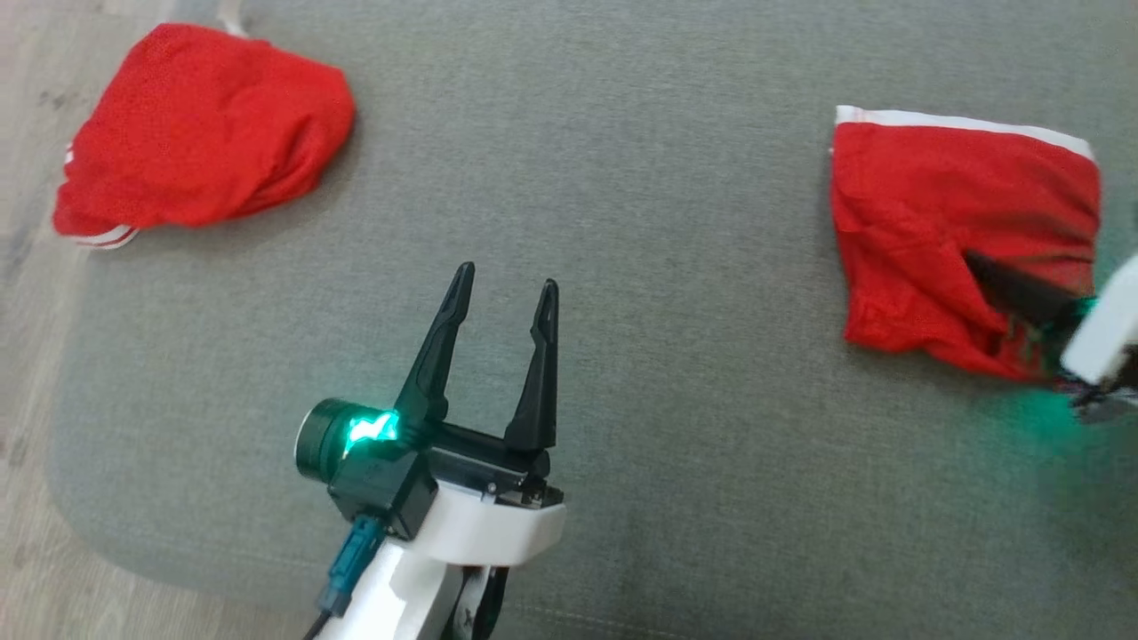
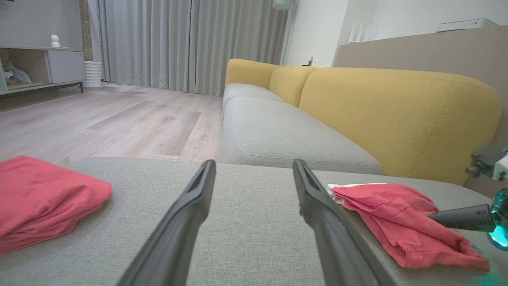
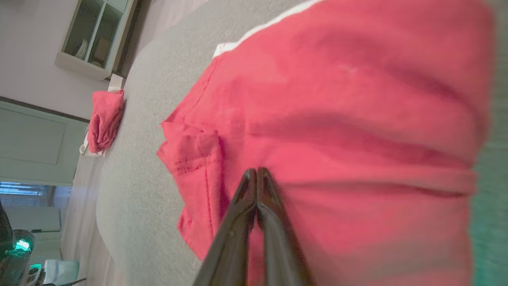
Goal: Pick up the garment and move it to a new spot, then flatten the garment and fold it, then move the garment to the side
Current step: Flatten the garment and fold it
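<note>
On the far left, a strip of wooden floor (image 1: 22,373) borders the grey cushion (image 1: 676,160) where I work. At the cushion's far left corner lies the other red cloth bundle (image 1: 200,133), crumpled, with striped trim peeping out at its lower edge. Toward the middle, my left gripper (image 1: 507,276) hangs above bare grey fabric, its two dark fingers spread wide apart with nothing between them, well away from both cloths.

On the right part of the cushion rests the garment (image 1: 933,204), folded into a rough rectangle, red side up, with a white band running along its far edge and a loose flap at its near left corner. My right gripper (image 1: 973,260) reaches in from the right edge, fingers pressed together, their tips lying on top of the red cloth near its middle. I cannot tell whether any fabric is pinched between them. Behind the garment, in my left wrist view, stands a yellow sofa back (image 2: 397,115).
</note>
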